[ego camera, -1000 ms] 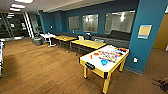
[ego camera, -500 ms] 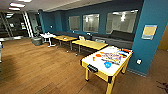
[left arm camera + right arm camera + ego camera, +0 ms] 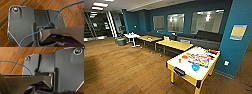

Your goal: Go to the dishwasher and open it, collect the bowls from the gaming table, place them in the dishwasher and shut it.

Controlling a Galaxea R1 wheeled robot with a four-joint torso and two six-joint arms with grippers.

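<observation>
Two small orange plastic bowls point(image 3: 184, 57) and one bright blue bowl point(image 3: 195, 67) sit on the white-topped, yellow-edged gaming table point(image 3: 177, 63), near right; gripper states can't be told.

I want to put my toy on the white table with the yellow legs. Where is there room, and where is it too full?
On the gaming table, the near end is barest: the white patch between the near edge and the blue bowl. The left strip beside the orange bowl is mostly bare too. The middle and far end are crowded with colourful things too blurred to name.

floor point(image 3: 129, 67): glossy wood planks | gaming table point(image 3: 177, 65): smooth white top | wall point(image 3: 236, 50): matt teal
</observation>
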